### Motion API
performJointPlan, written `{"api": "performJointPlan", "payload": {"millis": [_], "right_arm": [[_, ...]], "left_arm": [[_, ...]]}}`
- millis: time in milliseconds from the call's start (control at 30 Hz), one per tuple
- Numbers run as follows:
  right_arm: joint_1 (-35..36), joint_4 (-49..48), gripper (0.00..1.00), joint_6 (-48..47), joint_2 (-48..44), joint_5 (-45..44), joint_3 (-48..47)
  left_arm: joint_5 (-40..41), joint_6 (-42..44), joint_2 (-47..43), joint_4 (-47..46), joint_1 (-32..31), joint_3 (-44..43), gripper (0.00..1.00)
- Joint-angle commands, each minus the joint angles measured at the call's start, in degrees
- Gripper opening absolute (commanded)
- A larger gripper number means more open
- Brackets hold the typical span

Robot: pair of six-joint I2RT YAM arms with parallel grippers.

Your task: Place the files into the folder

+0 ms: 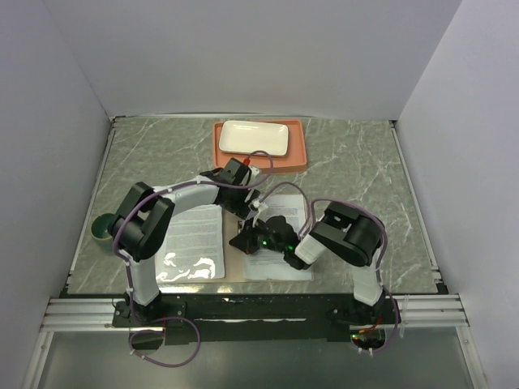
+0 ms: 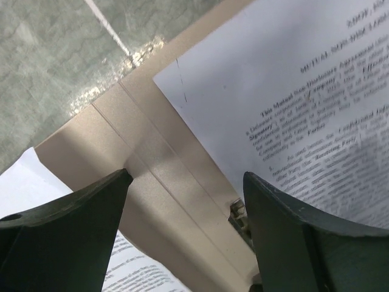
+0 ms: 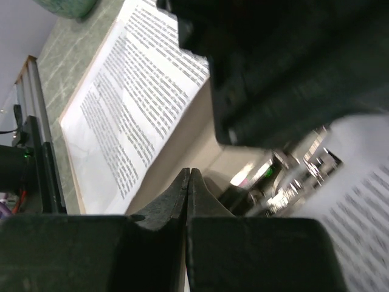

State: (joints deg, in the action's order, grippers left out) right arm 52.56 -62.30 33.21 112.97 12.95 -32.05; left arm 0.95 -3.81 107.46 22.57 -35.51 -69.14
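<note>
Left gripper (image 2: 187, 176) hangs spread wide over the spine of the flat tan-brown cardboard folder (image 2: 115, 131), holding nothing. The right gripper (image 3: 189, 173) has its fingers pressed together, with nothing visible between them, low over the same spine.

The folder lies open on the green marbled surface (image 1: 349, 162), towards 6 o'clock, close to the arm bases. One white paper sheet densely printed in black (image 1: 195, 231) rests on the half at 9 o'clock from the spine. Glare across its lower part suggests it sits under clear plastic. The second printed white sheet (image 1: 284, 263) lies on the half at 3 o'clock. A small dark clip (image 2: 240, 213) shows beside the spine in the left wrist view. Whether it grips any paper I cannot tell.

Both sheets already seem to be on the folder, so the step in hand looks like the finish: seating the loose sheet, then closing the cover. The next move probably calls for an opened right gripper, a hold on one cover's outer edge, and a fold across the spine without dragging the paper askew.
</note>
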Motion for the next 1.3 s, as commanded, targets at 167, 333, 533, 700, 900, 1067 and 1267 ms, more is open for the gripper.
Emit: {"api": "performJointPlan", "payload": {"millis": [167, 333, 533, 700, 900, 1067, 1267], "right_arm": [[-0.97, 36.09, 0.26, -15.27, -5.12, -9.26, -6.16], [0.44, 47.6, 0.38, -18.35, -9.51, -9.78, -16.01], [2.29, 59.12, 0.63, -20.38, -14.61, -16.28, -23.22], [2.47, 73.71, 0.99, -18.98, -15.67, -24.18, -29.02], [2.38, 82.5, 0.99, -15.9, -12.43, -27.1, -32.63], [-0.25, 81.91, 0.99, -9.67, -12.33, -17.38, -33.34], [-3.6, 84.09, 0.99, -5.98, -18.46, -21.35, -33.07]], "left_arm": [[-4.63, 1.79, -3.75, 11.97, 1.14, -9.42, 0.87], [-11.31, 2.58, -5.85, 15.13, 3.25, -16.62, 0.91], [-15.72, 3.11, -9.02, 17.68, 4.74, -22.69, 0.97], [-16.59, 3.2, -14.63, 20.49, 9.31, -22.62, 0.99], [-18.44, 6.98, -23.59, 21.47, 17.48, -12.53, 0.96], [-19.57, 8.3, -28.96, 22.96, 22.76, -7.59, 0.96], [-19.32, 7.51, -36.26, 22.79, 25.31, -4.07, 0.96]]}}
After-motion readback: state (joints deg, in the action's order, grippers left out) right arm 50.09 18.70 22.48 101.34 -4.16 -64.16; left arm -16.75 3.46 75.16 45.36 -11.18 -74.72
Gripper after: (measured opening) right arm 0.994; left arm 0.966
